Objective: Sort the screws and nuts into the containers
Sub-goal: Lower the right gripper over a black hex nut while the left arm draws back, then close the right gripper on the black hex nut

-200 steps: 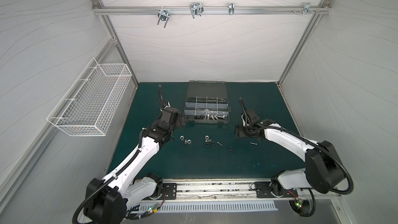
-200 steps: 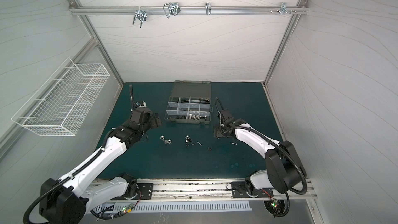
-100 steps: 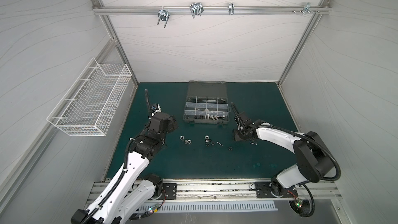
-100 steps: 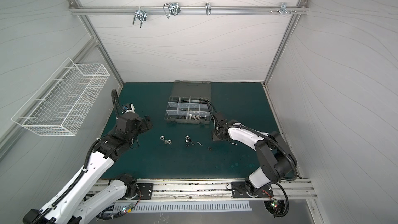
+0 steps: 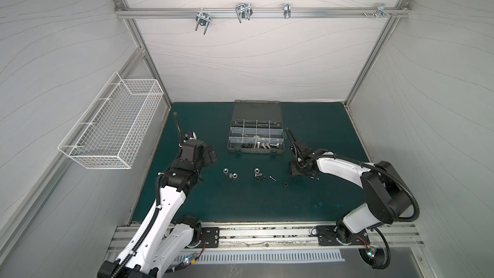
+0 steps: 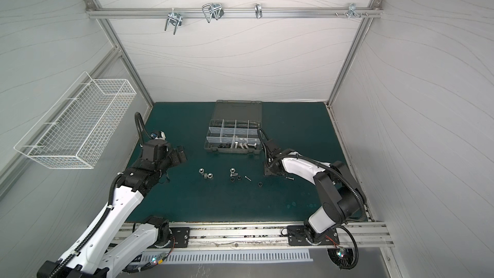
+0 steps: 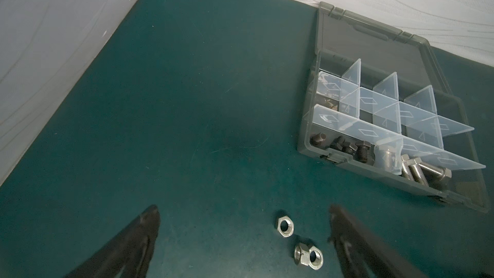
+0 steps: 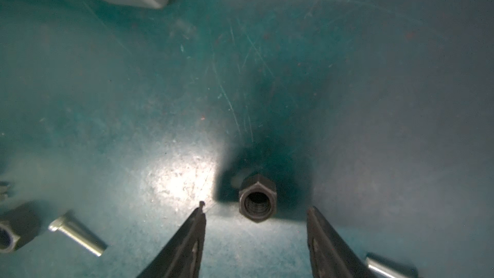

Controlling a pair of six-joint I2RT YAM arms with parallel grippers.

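Observation:
In the right wrist view a black nut (image 8: 257, 201) lies on the green mat just past the tips of my right gripper (image 8: 256, 211). The gripper is open, with a gap on either side of the nut. In both top views this gripper (image 5: 295, 168) (image 6: 271, 168) hangs low, right of the loose pieces. My left gripper (image 7: 243, 217) (image 5: 209, 155) stands wide open and empty above three silver nuts (image 7: 285, 226) (image 5: 229, 173). The containers in the grey organizer case (image 5: 255, 151) (image 6: 232, 151) hold black bolts (image 7: 347, 149) and silver bolts (image 7: 417, 169) in the front row.
More loose pieces lie mid-mat: a silver nut (image 5: 257, 169), black nuts (image 5: 261, 178), a thin screw (image 5: 272, 177), a black nut (image 5: 285, 183), and a screw (image 5: 314, 178) by the right arm. A white wire basket (image 5: 112, 132) hangs on the left wall. Hooks (image 5: 243, 12) hang from the overhead rail.
My left gripper has drawn back from the case toward the near side, staying open. The right gripper's jaws have narrowed and it has shifted slightly left over the black nut.

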